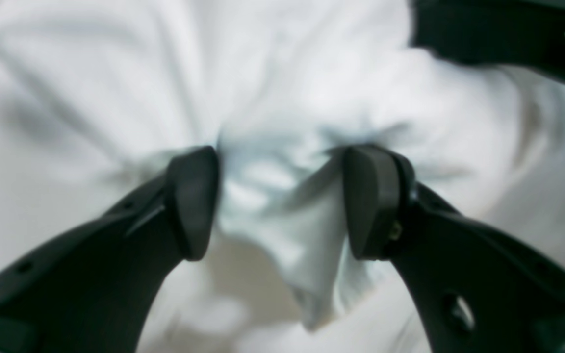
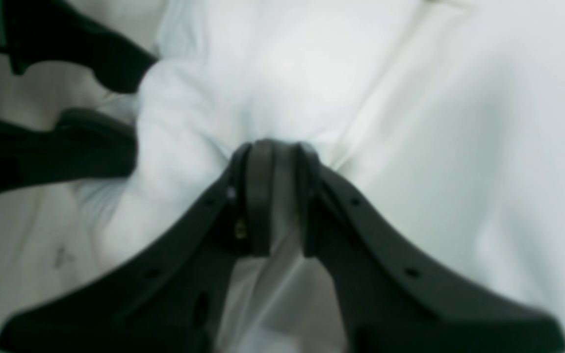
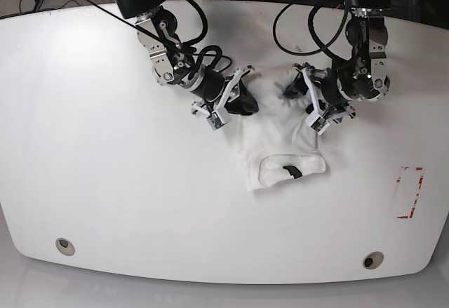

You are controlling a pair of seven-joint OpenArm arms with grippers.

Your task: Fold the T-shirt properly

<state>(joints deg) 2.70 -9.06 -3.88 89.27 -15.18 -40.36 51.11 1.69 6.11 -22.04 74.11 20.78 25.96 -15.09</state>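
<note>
**Ana:** White tabletop [image 3: 105,182], rounded at the corners, with cables trailing off the far edge. Where's the shirt?

**Ben:** The T-shirt [image 3: 280,136] lies bunched near the middle of the table, toward the far side, with both arms at its far end. Its neck opening and the small black neck label [image 3: 292,172] face the near edge. A red rectangle [image 3: 410,193] marked on the table sits well apart from the shirt, off to the base view's right.

**Ana:** And the grippers?

**Ben:** The right gripper [image 2: 275,196] is clamped tight on a pinch of the shirt's cloth; creases fan out from its jaws. The left gripper [image 1: 282,201] stands spread, with a loose hump of fabric [image 1: 272,196] between its pads [image 1: 192,201]. I can't tell whether it actually grips that hump or only straddles it.

**Ana:** So which step is this?

**Ben:** I'd judge it a middle one: the folding is under way, with the sides already folded in to a narrow strip. The shirt is still rumpled, though.

**Ana:** Next move?

**Ben:** The left gripper probably needs to let go of the cloth and move toward the neck end. Then the right gripper should also let go and move away, leaving the shirt lying on the table.
</note>
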